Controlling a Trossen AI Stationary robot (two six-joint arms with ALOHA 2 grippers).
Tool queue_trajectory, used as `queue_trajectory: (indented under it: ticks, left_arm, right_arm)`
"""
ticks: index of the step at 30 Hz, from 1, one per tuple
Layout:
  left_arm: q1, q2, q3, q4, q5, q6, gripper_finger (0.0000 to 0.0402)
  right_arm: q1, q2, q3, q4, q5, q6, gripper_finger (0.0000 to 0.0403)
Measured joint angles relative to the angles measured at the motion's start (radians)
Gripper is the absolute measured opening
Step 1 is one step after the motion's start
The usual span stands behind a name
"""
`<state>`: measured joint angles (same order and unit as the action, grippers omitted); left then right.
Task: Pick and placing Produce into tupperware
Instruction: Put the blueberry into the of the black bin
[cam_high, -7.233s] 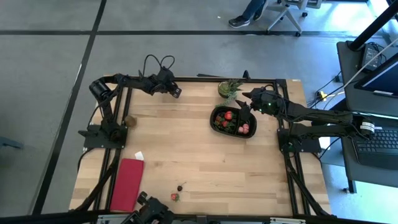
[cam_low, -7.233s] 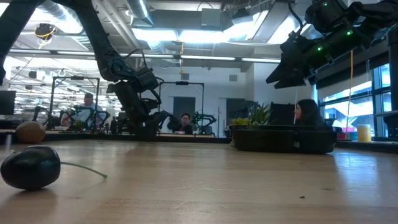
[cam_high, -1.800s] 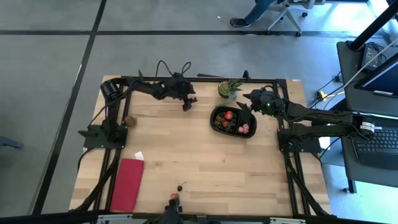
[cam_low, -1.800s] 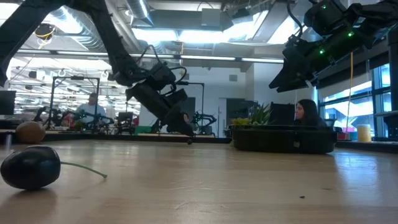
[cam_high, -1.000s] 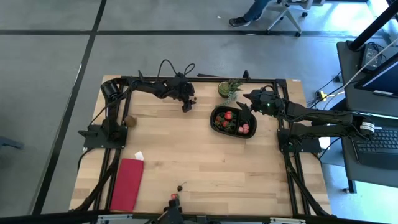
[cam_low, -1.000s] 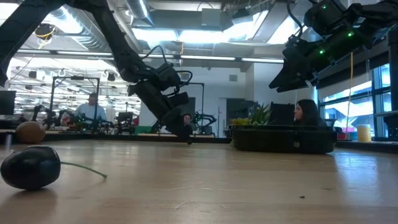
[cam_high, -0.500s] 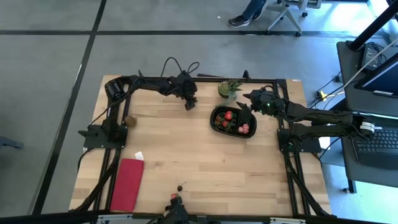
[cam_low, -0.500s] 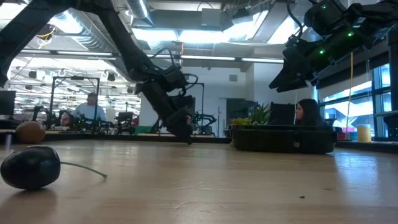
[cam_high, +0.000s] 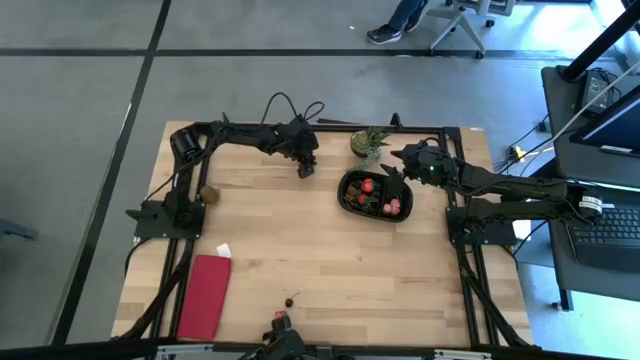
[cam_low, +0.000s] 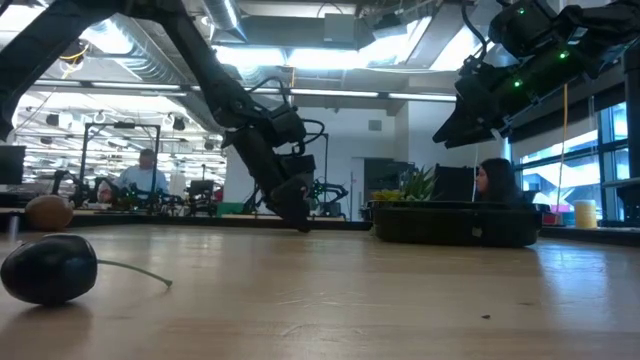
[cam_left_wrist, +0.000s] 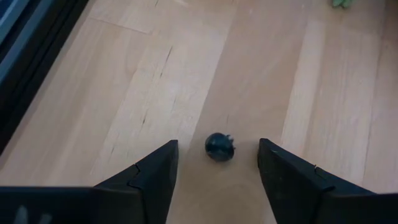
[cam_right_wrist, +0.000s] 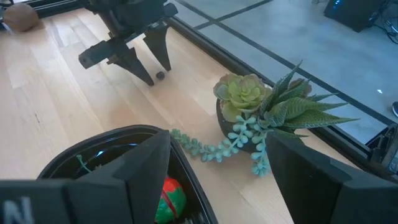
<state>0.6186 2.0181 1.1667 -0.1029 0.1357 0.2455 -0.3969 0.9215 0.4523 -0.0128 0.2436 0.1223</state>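
Left claw spread wide, straddling a small round dark berry on the pale wooden worktop, upper centre. Right claw open over the black oval tupperware, centre-right.

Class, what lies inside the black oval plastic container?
The black oval plastic container holds red strawberry-like pieces and a pink piece; the right gripper hides its far corner.

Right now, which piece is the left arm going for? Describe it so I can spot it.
Start at the potted plant on the table's far edge. Beside it the left gripper points down with open fingers around a small dark round berry, alone on bare wood.
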Motion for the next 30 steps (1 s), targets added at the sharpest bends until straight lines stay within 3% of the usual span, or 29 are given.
queue_trajectory:
  ticks: [30]
  left_arm:
    - [-0.02,0.01,-0.004,0.058,-0.047,0.038,0.0061]
  right_arm:
    - [0.0,0.0,0.0,-0.018,0.0,0.0,0.0268]
